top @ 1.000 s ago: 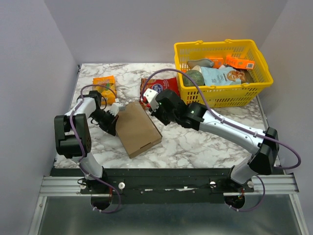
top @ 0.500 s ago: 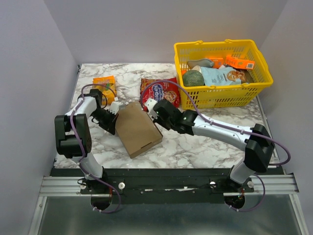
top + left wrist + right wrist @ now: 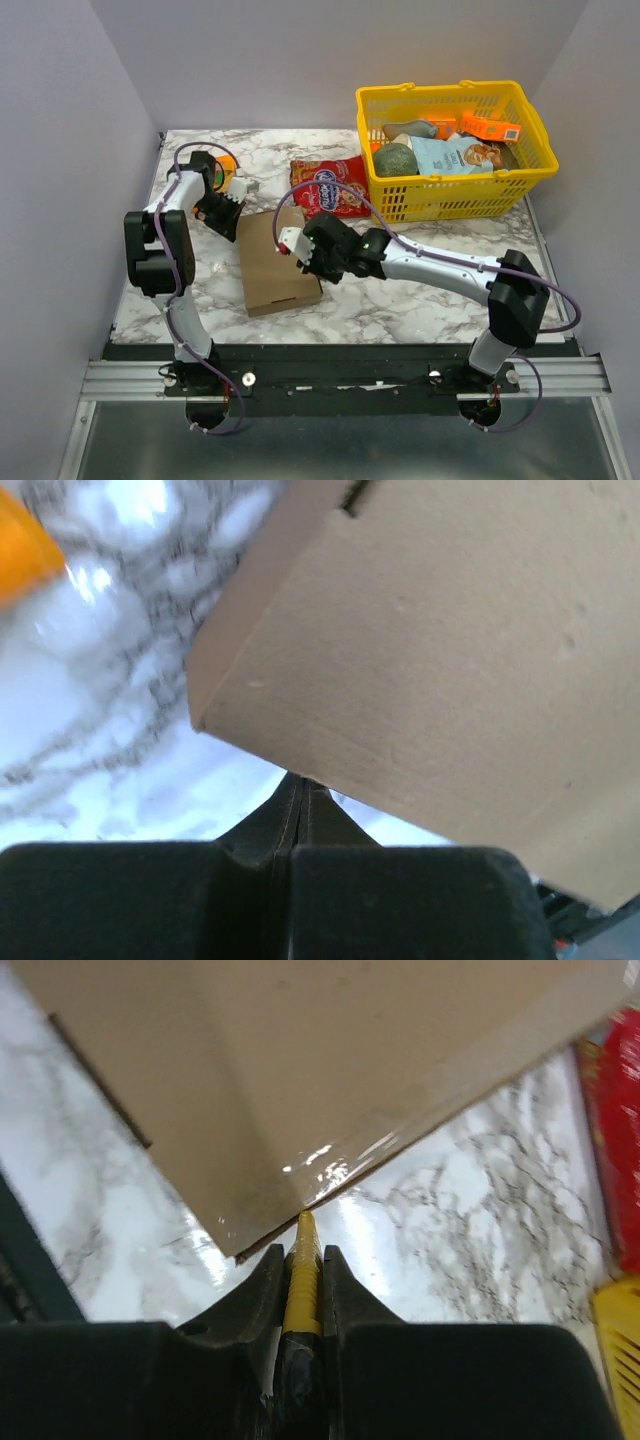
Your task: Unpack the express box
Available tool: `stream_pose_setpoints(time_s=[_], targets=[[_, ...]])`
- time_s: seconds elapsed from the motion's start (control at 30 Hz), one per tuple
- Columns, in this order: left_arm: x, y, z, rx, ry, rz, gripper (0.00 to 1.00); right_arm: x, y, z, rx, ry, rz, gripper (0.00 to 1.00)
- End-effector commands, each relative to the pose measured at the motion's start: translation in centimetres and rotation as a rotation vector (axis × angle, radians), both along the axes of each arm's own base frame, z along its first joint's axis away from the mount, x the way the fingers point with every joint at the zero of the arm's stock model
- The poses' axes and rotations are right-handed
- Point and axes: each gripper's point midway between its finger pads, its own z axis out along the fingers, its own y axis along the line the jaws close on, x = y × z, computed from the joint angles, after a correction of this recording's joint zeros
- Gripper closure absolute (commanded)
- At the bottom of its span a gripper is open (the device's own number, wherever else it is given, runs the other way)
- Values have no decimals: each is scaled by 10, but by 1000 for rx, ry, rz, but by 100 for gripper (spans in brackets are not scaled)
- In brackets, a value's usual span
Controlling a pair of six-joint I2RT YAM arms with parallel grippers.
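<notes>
Marble table [image 3: 400, 305] holds one express box [image 3: 275, 262], one yellow basket [image 3: 450, 195].

The place is a robotics lab test cell, not a lived-in room. A marble-patterned tabletop [image 3: 420, 300] is boxed in by plain grey walls [image 3: 300, 60], and the left arm [image 3: 160, 260] and right arm [image 3: 440, 265] are bolted to a metal rail [image 3: 340, 378] at its near edge. A yellow basket [image 3: 450, 195] of groceries, a red snack bag [image 3: 330, 188] and the express box [image 3: 270, 270] lie about like staged props.

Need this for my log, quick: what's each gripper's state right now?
Left gripper: shut, empty.
Right gripper: shut on a thin yellow tool.
</notes>
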Motion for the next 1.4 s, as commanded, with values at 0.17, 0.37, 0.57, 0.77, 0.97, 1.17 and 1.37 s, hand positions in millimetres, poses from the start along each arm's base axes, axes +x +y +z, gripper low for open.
stream_pose_setpoints(time_s=[0.17,0.37,0.57,0.77,0.97,1.17,1.37], targets=[[26,-110,27,-221,-160,-279,99,-118,48,33,119,236,398,99],[9,-51,63,-130,-275,-107,98,-46,22,72,108,17,233,99],[-85,2,82,-106,-177,-109,97,51,-23,82,70,-156,6,100],[-185,-2,58,-172,-30,-467,96,116,-36,62,-8,-267,-136,100],[-219,-3,30,-210,13,-623,96,133,-32,43,-39,-259,-169,99],[-218,-7,23,-225,26,-611,95,120,-38,28,-57,-214,-156,100],[-185,-23,6,-204,-24,-588,95,80,-57,8,-66,-105,-105,99]])
